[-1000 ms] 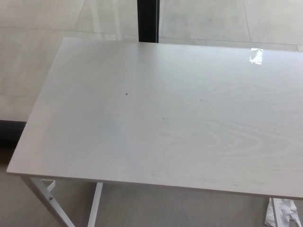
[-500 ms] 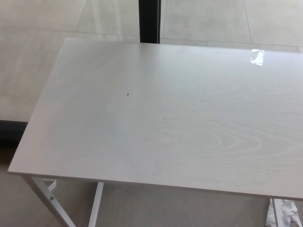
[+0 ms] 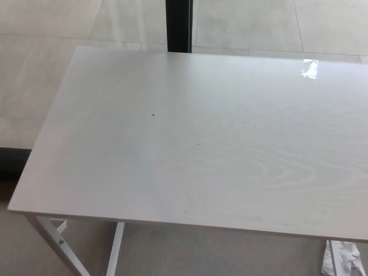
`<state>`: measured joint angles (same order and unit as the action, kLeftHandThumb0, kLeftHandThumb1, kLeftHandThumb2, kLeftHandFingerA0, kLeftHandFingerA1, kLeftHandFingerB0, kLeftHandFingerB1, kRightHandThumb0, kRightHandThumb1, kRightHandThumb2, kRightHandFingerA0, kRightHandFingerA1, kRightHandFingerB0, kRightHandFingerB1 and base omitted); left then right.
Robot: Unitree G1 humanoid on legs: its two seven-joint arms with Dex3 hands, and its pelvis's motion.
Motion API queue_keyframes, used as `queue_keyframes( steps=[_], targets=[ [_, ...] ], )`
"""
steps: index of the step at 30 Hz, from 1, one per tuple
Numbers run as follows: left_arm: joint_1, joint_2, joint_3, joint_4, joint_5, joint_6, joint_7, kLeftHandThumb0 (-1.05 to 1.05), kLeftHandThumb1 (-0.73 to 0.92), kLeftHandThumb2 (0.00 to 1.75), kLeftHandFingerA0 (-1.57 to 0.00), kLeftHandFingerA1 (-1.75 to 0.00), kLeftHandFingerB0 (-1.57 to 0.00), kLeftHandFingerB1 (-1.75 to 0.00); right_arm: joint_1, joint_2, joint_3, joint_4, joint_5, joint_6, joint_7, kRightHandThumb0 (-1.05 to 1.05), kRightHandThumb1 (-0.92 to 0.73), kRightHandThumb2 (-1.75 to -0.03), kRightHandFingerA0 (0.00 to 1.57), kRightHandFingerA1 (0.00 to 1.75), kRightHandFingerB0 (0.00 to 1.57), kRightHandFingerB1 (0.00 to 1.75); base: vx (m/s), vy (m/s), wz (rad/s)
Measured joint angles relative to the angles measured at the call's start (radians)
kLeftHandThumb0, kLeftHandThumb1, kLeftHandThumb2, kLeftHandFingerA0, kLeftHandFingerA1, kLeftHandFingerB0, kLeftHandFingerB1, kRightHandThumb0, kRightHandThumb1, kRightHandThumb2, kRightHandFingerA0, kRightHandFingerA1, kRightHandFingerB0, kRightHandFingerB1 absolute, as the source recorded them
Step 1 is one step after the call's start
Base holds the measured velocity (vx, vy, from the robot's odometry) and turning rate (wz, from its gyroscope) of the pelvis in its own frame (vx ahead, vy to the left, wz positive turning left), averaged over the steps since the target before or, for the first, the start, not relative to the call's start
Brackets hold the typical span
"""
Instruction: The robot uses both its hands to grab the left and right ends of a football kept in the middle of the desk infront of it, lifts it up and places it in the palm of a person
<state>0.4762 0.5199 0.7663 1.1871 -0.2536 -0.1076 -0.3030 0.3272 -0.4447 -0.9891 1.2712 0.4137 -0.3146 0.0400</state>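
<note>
A pale wooden desk [image 3: 201, 144] fills the frame, a dark post [image 3: 179, 26] at upper centre; neither robot hand shows, so their state cannot be told.

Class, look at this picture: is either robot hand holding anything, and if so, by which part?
Nothing is seen held: neither robot hand is in view, and the desk shows no football.

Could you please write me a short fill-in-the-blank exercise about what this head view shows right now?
1. The desk has a pale ____-grain top.
2. The number of robot hands in view is ____.
3. Beyond the desk's far edge stands a dark vertical ____.
4. The desk's white metal leg shows at the picture's lower ____ corner.

Missing words: wood; zero; post; left
</note>
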Motion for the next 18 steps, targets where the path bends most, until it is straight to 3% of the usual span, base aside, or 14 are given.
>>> queue_keyframes(
  steps=[1,2,3,4,6,7,8,10,11,13,14,15,16,18],
  targets=[
    [-0.009,0.003,0.006,0.005,-0.005,-0.003,0.007,-0.37,0.38,0.53,-1.38,-1.56,-0.43,-0.67,-0.01,-0.006,-0.006,0.0,0.008,0.0,-0.001,-0.42,-0.49,-0.58,0.8,1.51,0.3,0.32,0.0,0.0,0.0],
    [-0.026,0.009,0.01,0.017,-0.009,-0.004,0.019,-0.32,0.26,0.74,-1.57,-1.48,-0.41,-0.69,-0.019,-0.019,-0.009,0.001,0.016,0.001,-0.004,-0.43,-0.5,-0.57,0.71,1.45,0.3,0.32,0.0,0.0,0.0],
    [-0.044,0.017,0.011,0.03,-0.012,-0.004,0.034,-0.39,0.39,0.53,-1.08,-1.34,-0.37,-0.65,-0.029,-0.039,-0.015,0.002,0.024,0.003,-0.009,-0.46,-0.51,-0.57,0.72,1.4,0.3,0.32,0.0,0.0,0.0],
    [-0.058,0.023,0.012,0.037,-0.015,-0.004,0.044,-0.45,0.3,0.7,-0.73,-0.95,-0.31,-0.63,-0.04,-0.06,-0.027,0.002,0.033,0.006,-0.018,-0.53,-0.47,-0.73,0.99,1.2,0.23,0.38,0.0,0.0,0.0],
    [-0.074,0.029,0.011,0.041,-0.022,-0.005,0.056,-0.44,0.43,0.54,-0.8,-1.03,-0.33,-0.62,-0.057,-0.093,-0.048,0.003,0.05,0.012,-0.032,-0.5,-0.53,-0.57,0.91,1.32,0.28,0.3,0.0,0.0,0.0],
    [-0.079,0.03,0.01,0.037,-0.027,-0.005,0.057,-0.47,0.47,0.54,-0.74,-1.01,-0.33,-0.63,-0.064,-0.109,-0.064,0.005,0.064,0.019,-0.044,-0.52,-0.46,-0.72,0.94,1.2,0.23,0.39,0.0,0.0,0.0],
    [-0.08,0.03,0.008,0.031,-0.031,-0.005,0.055,-0.51,0.34,0.76,-0.73,-0.93,-0.33,-0.64,-0.065,-0.115,-0.082,0.006,0.078,0.022,-0.051,-0.52,-0.46,-0.7,0.97,1.27,0.26,0.39,0.0,0.0,0.0],
    [-0.076,0.028,0.007,0.02,-0.039,-0.005,0.051,-0.54,0.39,0.79,-0.78,-0.92,-0.44,-0.65,-0.057,-0.109,-0.08,0.015,0.088,0.024,-0.059,-0.4,-0.51,-0.57,0.77,1.39,0.31,0.32,0.0,0.0,0.0],
    [-0.074,0.027,0.006,0.015,-0.042,-0.006,0.048,-0.54,0.38,0.79,-0.79,-0.92,-0.47,-0.67,-0.045,-0.098,-0.058,0.019,0.083,0.02,-0.059,-0.49,-0.44,-0.69,0.83,1.13,0.28,0.39,0.0,0.0,0.0],
    [-0.066,0.022,0.004,0.008,-0.049,-0.012,0.045,-0.54,0.38,0.79,-0.79,-0.92,-0.47,-0.67,-0.017,-0.069,-0.008,0.028,0.073,0.011,-0.058,-0.49,-0.44,-0.69,0.83,1.13,0.28,0.39,0.0,0.0,0.0],
    [-0.064,0.019,0.004,0.007,-0.051,-0.014,0.044,-0.48,0.51,0.55,-0.71,-0.95,-0.54,-0.62,-0.01,-0.063,0.004,0.032,0.071,0.009,-0.058,-0.4,-0.52,-0.56,0.61,0.39,0.36,0.33,0.0,0.0,0.0],
    [-0.061,0.015,0.006,0.006,-0.055,-0.019,0.044,-0.48,0.51,0.55,-0.71,-0.95,-0.54,-0.62,-0.005,-0.058,0.013,0.034,0.069,0.005,-0.058,-0.4,-0.52,-0.56,0.61,0.39,0.36,0.33,0.0,0.0,0.0],
    [-0.063,0.009,0.013,0.005,-0.062,-0.028,0.045,-0.57,0.41,0.81,-0.75,-0.93,-0.5,-0.67,-0.008,-0.058,0.014,0.034,0.071,0.0,-0.056,-0.42,-0.5,-0.56,0.49,0.36,0.37,0.33,0.0,0.0,0.0],
    [-0.077,-0.007,0.03,-0.002,-0.076,-0.049,0.046,-0.51,0.39,0.82,-0.73,-0.93,-0.46,-0.66,-0.02,-0.058,0.016,0.031,0.075,-0.018,-0.049,-0.41,-0.51,-0.56,0.48,0.36,0.37,0.33,0.0,0.0,0.0]
  ],
)
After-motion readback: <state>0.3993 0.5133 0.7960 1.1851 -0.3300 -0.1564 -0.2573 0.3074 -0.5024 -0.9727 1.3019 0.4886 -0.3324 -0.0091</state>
